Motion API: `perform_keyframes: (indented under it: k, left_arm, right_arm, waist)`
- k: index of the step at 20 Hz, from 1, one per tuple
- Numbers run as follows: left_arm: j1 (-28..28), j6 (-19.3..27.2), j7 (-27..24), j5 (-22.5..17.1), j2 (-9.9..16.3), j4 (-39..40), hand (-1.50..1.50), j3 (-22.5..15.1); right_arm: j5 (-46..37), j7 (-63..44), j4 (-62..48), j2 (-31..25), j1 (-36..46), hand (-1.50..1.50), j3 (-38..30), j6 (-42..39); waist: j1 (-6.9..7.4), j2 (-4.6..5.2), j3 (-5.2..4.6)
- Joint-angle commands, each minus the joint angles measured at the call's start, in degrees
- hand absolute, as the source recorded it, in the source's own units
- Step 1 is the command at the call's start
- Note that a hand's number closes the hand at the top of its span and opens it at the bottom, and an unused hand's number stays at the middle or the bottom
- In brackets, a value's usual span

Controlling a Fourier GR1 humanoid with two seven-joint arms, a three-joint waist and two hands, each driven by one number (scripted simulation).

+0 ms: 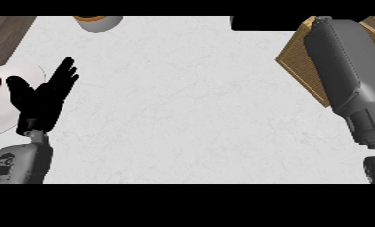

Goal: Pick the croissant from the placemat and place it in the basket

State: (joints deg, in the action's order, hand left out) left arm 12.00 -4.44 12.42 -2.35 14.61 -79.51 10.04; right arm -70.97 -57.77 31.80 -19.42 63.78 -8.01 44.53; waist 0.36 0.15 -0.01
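Left hand (42, 97) stands at about 9 o'clock, black, palm open, its fingers straight and spread, pointing up toward 1 o'clock and holding nothing; its grey forearm (26, 164) comes in at the 8 o'clock corner. Nowhere in this view does the croissant show, so I cannot tell where it lies or whether anything holds it. The basket (299, 67), tan and woven, sits at about 2 to 3 o'clock, turned so that one corner points toward the middle of the counter, and most of it is hidden under the right forearm (344, 67). That forearm is a thick grey limb running from 4 o'clock up to 1 o'clock, and it leaves the view at the top, so the right hand is out of sight and its state cannot be told. Behind the left hand, a pale round disc (29, 70) is cut by the view's 9 o'clock edge; the thumb overlaps it. The counter (183, 107) is white stone with faint grey veining and fills nearly the whole view. At 11 o'clock a grey pot (99, 23) with an orange rim is cut by the top edge. At 12 to 1 o'clock lies a dark rectangular shape (264, 23), too cropped to identify. A strip of dark wood (15, 28) borders the counter at 10 o'clock.
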Motion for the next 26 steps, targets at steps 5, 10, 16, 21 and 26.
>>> perform_keyframes:
  k: [5,10,16,21,26]
  left_arm:
    - [0.68,-0.99,0.09,-0.23,1.01,0.09,0.0,0.8]
    - [-1.23,-0.95,0.1,0.0,-0.7,-1.71,0.0,-0.61]
    - [0.47,0.9,2.89,-0.25,-1.08,-1.8,0.0,0.18]
    - [-0.8,0.81,2.62,-0.47,0.41,-2.23,0.0,1.73]
    - [-4.29,0.97,1.49,-0.08,-0.08,-3.32,0.0,1.74]
  right_arm:
    - [2.32,2.97,-2.65,-0.94,-3.94,-1.5,-3.73,6.45]
    - [7.7,11.01,0.61,-1.2,-5.05,-1.5,-5.3,9.45]
    - [6.69,5.54,8.15,-3.07,-6.2,-1.5,-9.48,17.95]
    - [12.4,8.25,20.57,-2.45,-16.1,-1.5,-13.4,21.38]
    - [20.04,7.56,41.55,-0.75,-28.85,-1.5,-12.04,10.28]
  waist:
    - [0.57,0.21,0.02]
    - [0.58,0.13,0.04]
    - [-0.72,-0.39,0.01]
    - [-2.64,-1.07,0.06]
    - [-4.17,-1.7,-0.03]
